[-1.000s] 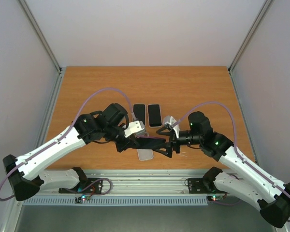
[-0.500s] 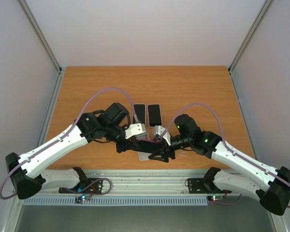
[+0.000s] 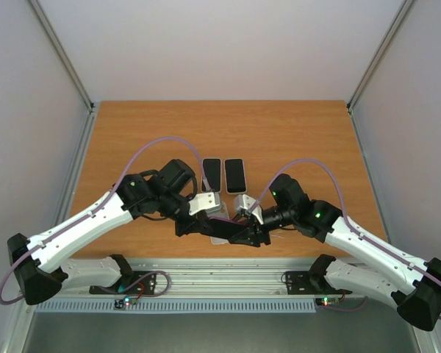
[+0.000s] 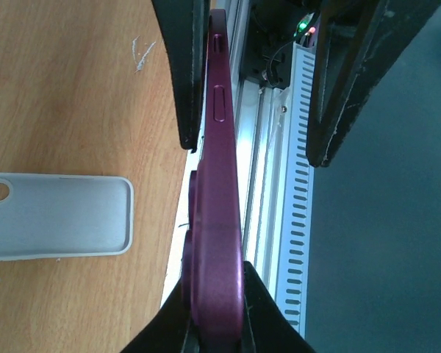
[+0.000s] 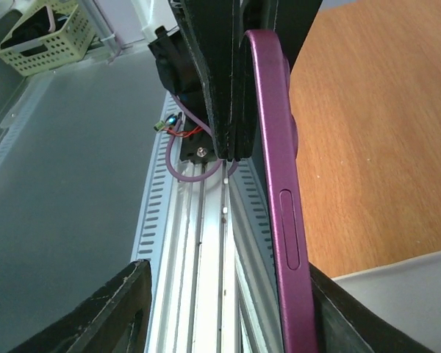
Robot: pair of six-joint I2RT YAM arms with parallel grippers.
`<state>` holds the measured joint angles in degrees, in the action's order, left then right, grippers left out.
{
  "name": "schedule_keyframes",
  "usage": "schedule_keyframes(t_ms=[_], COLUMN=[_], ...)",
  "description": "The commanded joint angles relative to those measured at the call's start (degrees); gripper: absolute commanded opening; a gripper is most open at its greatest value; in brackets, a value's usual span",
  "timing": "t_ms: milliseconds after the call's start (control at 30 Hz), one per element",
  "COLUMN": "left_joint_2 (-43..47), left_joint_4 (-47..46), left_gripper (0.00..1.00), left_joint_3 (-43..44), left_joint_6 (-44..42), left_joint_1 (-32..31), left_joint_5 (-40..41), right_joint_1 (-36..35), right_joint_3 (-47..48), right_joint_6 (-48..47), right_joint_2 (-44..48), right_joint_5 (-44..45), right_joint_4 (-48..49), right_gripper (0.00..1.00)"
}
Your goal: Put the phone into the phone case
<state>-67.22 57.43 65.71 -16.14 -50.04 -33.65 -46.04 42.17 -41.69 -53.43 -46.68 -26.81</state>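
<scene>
My left gripper [image 3: 198, 220] [image 4: 214, 294] is shut on one end of a dark purple phone [image 3: 222, 223] [image 4: 219, 220], held edge-up well above the table. The right gripper [image 3: 246, 232] [image 5: 228, 294] straddles the phone's [image 5: 279, 162] other end. One of its fingers [image 5: 338, 312] rests against the phone's side, while the other stands well apart, so this gripper is open. The pale grey phone case [image 3: 217, 239] [image 4: 55, 217] [image 5: 408, 294] lies flat on the wood below the phone, partly hidden by the grippers in the top view.
Two dark phones [image 3: 212, 173] [image 3: 236, 175] lie side by side on the table behind the grippers. The aluminium rail [image 4: 268, 147] runs along the table's near edge. A green basket [image 5: 44, 37] stands off the table.
The right gripper has moved toward the table's near edge over the phone's free end and its jaws have narrowed. The left gripper has kept its hold with little movement.
</scene>
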Motion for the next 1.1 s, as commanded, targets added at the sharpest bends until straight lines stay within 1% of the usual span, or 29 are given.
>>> schedule_keyframes(t_ms=[0,100,167,233,367,500,567,633,700,767,867,933,1033,1067], left_joint_2=[1.52,1.65,1.78,1.91,2.41,3.49,4.11,4.76,5.57,6.51,8.21,9.02,10.19,10.75], left_joint_4=[-1.78,-1.82,-2.03,-2.04,-2.21,-2.64,-3.23,-3.96,-4.94,-6.21,-8.16,-9.78,-11.91,-12.97], left_gripper=[0.0,0.0,0.0,0.0,0.0,0.0,0.03,0.14,0.33,0.49,0.64,0.76,0.89,0.95], left_joint_3=[0.03,-0.14,-0.35,-0.32,-0.71,-1.0,-1.26,-1.58,-1.95,-2.03,-1.75,-1.32,-0.41,-0.45], left_joint_6=[-1.46,-1.76,-1.79,-1.87,-2.15,-2.28,-1.93,-1.42,-0.54,0.63,2.2,3.76,8.42,11.22], left_joint_1=[0.3,0.26,0.28,0.3,0.28,0.33,0.38,0.38,0.38,0.38,0.38,0.38,0.38,0.38], left_joint_5=[-2.95,-2.69,-2.15,-2.37,-1.62,0.51,1.96,3.99,6.47,8.69,12.4,16.44,22.84,26.44], right_joint_1=[-0.37,-0.37,-0.36,-0.36,-0.39,-0.37,-0.37,-0.37,-0.37,-0.38,-0.44,-0.42,-0.45,-0.45], right_joint_3=[2.05,2.81,3.33,3.65,3.79,4.13,4.25,4.32,4.37,4.47,4.35,4.4,4.34,4.15], right_joint_6=[-1.2,-1.67,-1.73,-1.73,-1.18,0.02,1.08,2.03,3.28,5.88,8.83,11.39,16.79,19.33], right_joint_2=[1.17,0.69,0.16,-0.18,-0.13,-0.08,-0.14,-0.09,-0.09,-0.19,0.09,0.45,-0.27,-0.86], right_joint_5=[-2.63,-3.44,-3.35,-3.57,-3.69,-3.48,-2.31,0.26,1.95,3.43,4.29,7.14,9.63,10.26], right_joint_4=[-1.41,-2.6,-3.33,-3.68,-3.82,-3.88,-3.64,-3.52,-3.21,-2.17,-0.07,1.67,5.36,6.8], right_gripper=[0.49,0.31,0.24,0.19,0.02,0.01,0.01,0.01,0.01,0.01,0.01,0.01,0.01,0.01])
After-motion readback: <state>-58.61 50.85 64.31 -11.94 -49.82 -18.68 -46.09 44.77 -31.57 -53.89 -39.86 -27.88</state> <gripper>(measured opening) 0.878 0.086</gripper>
